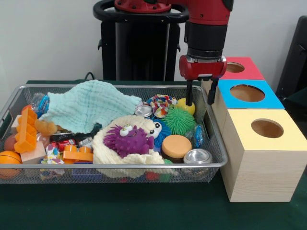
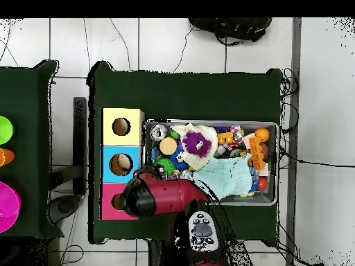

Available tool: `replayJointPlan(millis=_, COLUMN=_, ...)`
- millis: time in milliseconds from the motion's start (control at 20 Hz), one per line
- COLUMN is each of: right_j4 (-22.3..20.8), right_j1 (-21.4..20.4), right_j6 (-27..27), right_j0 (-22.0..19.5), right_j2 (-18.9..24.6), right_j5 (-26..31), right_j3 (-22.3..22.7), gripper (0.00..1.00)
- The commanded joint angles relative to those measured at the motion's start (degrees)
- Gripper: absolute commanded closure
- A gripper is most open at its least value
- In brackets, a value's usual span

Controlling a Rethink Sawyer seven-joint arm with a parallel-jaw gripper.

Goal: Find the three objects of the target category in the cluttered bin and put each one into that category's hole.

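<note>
From the front, the red and black arm comes straight down with its wrist vertical; the gripper [image 1: 202, 94] hangs at the wire bin's [image 1: 217, 149] right rear corner, its two dark fingers [image 1: 189, 94] spread apart and holding nothing, just above a yellow ball [image 1: 186, 106]; a green spiky ball [image 1: 179, 120] lies beside that, a mint cloth [image 1: 86, 108] covers the bin's left rear; red box [image 1: 240, 67], blue box [image 1: 249, 93] and yellow box [image 1: 267, 128] stand along the bin's right side.

From overhead, the arm [image 2: 166, 196] reaches across the red box [image 2: 107, 206] to the bin's [image 2: 276, 163] corner by the blue box [image 2: 120, 164]; the fingers are hidden beneath it.
</note>
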Motion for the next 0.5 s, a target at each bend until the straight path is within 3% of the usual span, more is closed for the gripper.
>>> replayJointPlan(millis=50, right_j4=2.42, right_j1=2.75, right_j6=8.98, right_j0=-3.4, right_j2=2.78, right_j5=1.59, right_j3=-3.51, gripper=0.0)
replayJointPlan(millis=500, right_j4=2.38, right_j1=3.01, right_j6=8.31, right_j0=-3.95, right_j2=3.16, right_j5=2.92, right_j3=-4.25, gripper=0.0)
